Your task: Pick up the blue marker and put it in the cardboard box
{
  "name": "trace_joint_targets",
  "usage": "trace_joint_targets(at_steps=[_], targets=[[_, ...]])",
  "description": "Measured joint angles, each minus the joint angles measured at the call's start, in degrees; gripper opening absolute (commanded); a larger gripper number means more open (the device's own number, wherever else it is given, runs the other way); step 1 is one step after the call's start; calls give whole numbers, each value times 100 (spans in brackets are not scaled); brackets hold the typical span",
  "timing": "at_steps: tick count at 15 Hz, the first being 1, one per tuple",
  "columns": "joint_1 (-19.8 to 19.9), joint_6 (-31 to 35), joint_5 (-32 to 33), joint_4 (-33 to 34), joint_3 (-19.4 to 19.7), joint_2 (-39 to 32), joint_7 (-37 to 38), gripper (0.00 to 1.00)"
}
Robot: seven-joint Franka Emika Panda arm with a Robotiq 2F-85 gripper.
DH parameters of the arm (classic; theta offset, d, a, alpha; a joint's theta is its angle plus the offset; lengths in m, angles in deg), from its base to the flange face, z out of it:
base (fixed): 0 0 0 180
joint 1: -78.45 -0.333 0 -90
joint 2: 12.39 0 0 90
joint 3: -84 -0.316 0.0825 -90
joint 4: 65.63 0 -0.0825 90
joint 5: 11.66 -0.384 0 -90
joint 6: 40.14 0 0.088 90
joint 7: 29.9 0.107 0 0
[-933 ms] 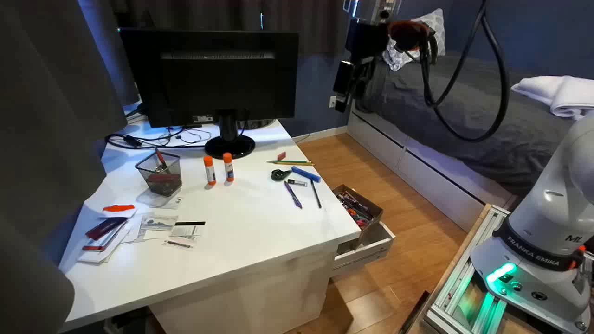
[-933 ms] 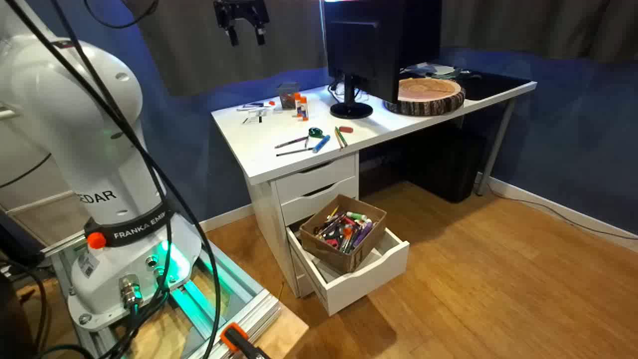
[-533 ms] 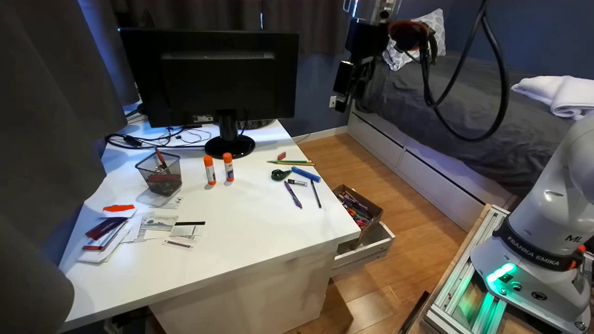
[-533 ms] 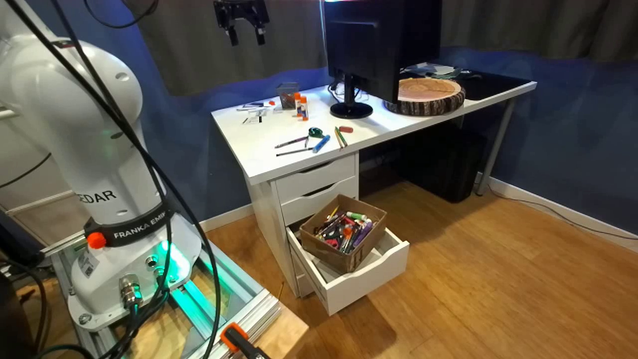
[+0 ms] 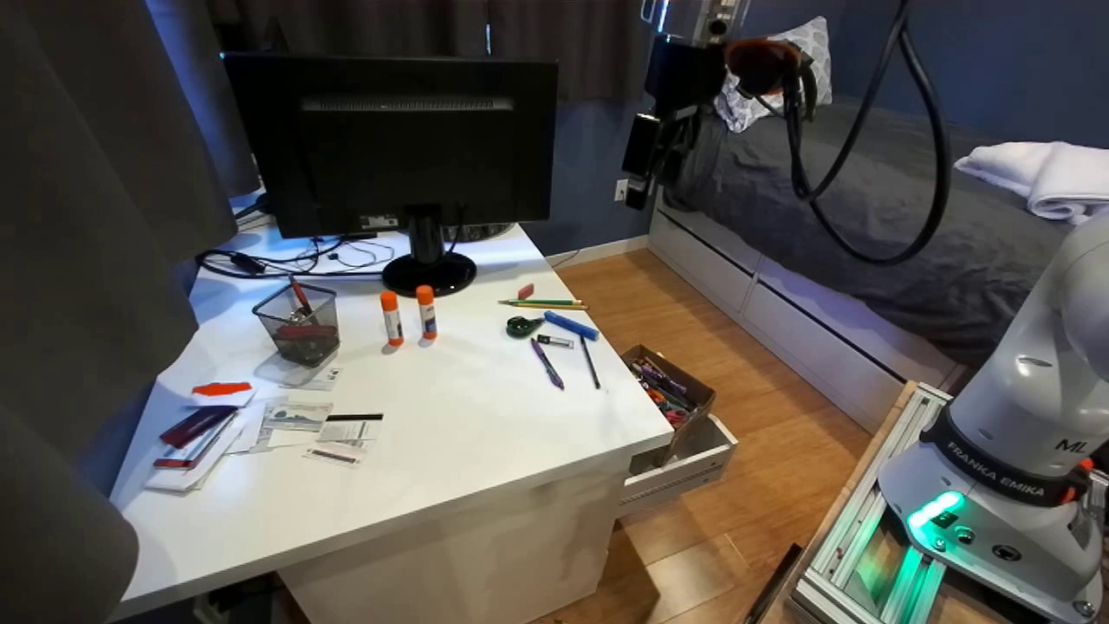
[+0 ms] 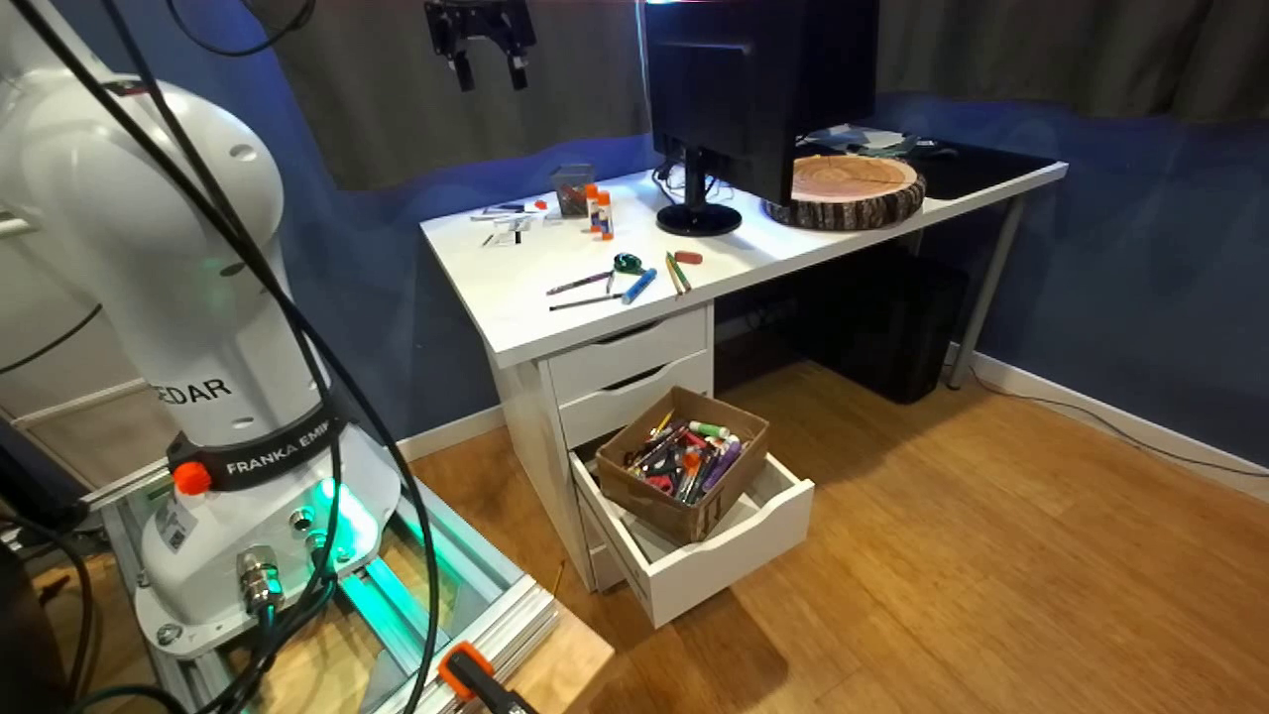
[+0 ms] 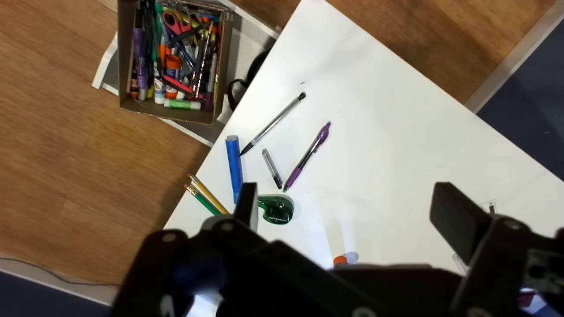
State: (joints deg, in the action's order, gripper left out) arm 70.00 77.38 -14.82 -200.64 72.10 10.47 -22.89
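Note:
The blue marker lies on the white desk near its edge in both exterior views. In the wrist view the blue marker lies left of centre, its lower end beside the left finger. The brown cardboard box sits tilted in an open drawer below the desk, holding many pens and markers. The cardboard box also shows at the upper left of the wrist view, and partly behind the desk edge in an exterior view. My gripper is open and empty, high above the desk; its fingers are wide apart in the wrist view.
Beside the marker lie a black mechanical pencil, a purple pen, a small lead case, a green tape dispenser and two pencils. Glue sticks, a mesh cup and a monitor stand farther back.

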Motion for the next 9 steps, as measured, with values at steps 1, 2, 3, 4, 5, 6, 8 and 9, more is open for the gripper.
trace_joint_targets(at_steps=[1,2,3,4,5,6,8,9], targets=[[0,0,0,1,16,-12,0,100],[11,6,1,1,47,-46,0,100],[31,9,1,4,98,-107,-5,100],[61,10,4,9,161,-204,-26,100],[102,19,19,17,224,-328,-40,100],[155,73,41,21,273,-467,-43,100],[264,228,111,30,354,-783,-45,100],[312,310,149,34,385,-949,-45,100]])
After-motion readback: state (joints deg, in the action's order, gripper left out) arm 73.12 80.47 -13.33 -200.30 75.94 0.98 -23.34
